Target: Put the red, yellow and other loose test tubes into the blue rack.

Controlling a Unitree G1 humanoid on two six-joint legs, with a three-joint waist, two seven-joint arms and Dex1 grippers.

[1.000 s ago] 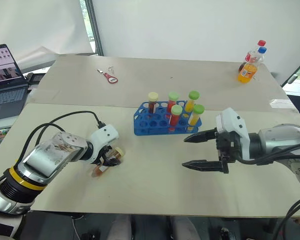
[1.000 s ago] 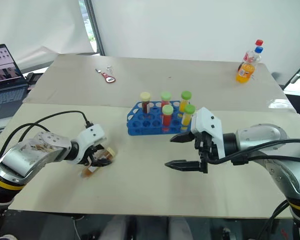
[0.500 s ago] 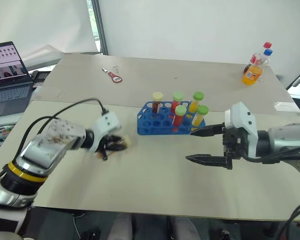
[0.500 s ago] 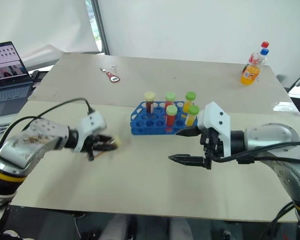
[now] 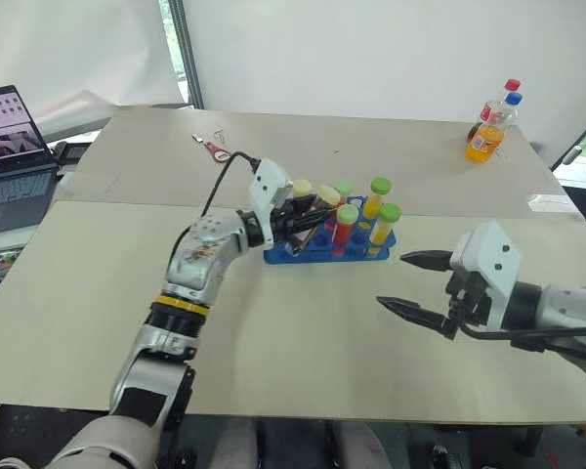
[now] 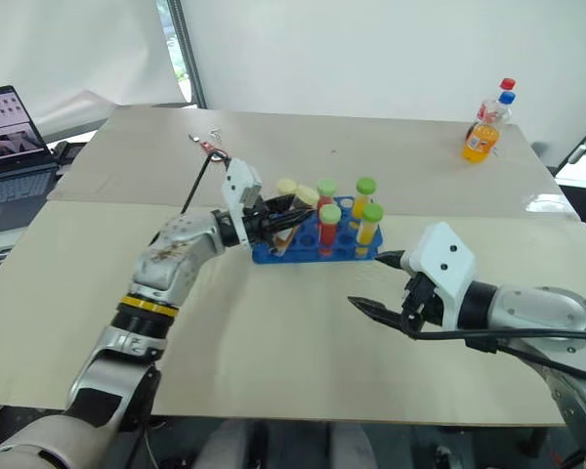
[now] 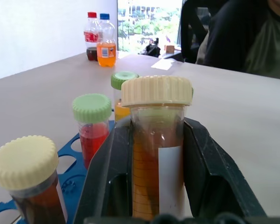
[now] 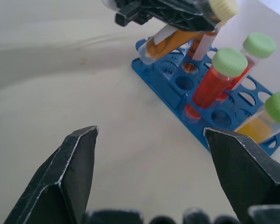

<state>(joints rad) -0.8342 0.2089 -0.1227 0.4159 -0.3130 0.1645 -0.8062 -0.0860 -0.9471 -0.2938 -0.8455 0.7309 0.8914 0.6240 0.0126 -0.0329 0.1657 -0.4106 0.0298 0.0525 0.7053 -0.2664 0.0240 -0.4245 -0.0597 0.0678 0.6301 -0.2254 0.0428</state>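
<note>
The blue rack [image 5: 324, 242] stood near the middle of the pale table [image 5: 273, 342], just on the near side of the seam between its two boards. Five capped tubes stood upright in it: one with a cream cap [image 5: 301, 189] at its left end, two red tubes with green caps [image 5: 347, 214], and two yellow tubes with green caps [image 5: 388, 213] toward its right end. The left tool [image 5: 308, 217] hung over the rack's left part, its two black fingers clamped on the sides of an amber tube with a cream cap [image 7: 157, 91] and a white label. In the right wrist view this tube [image 8: 170, 39] lay tilted above the rack's holes, its rounded bottom lower than its cap; whether it touched the rack could not be told. The right tool [image 5: 418, 286] hovered over bare table, to the right of the rack and nearer the robot, its fingers [image 8: 77, 161] spread wide with nothing between them, pointing toward the rack. Farther off, a small red tool [image 5: 215, 151] lay on the far board, two drink bottles [image 5: 490, 125] stood at the far right corner, and an open laptop [image 5: 10, 156] sat beyond the left edge.
</note>
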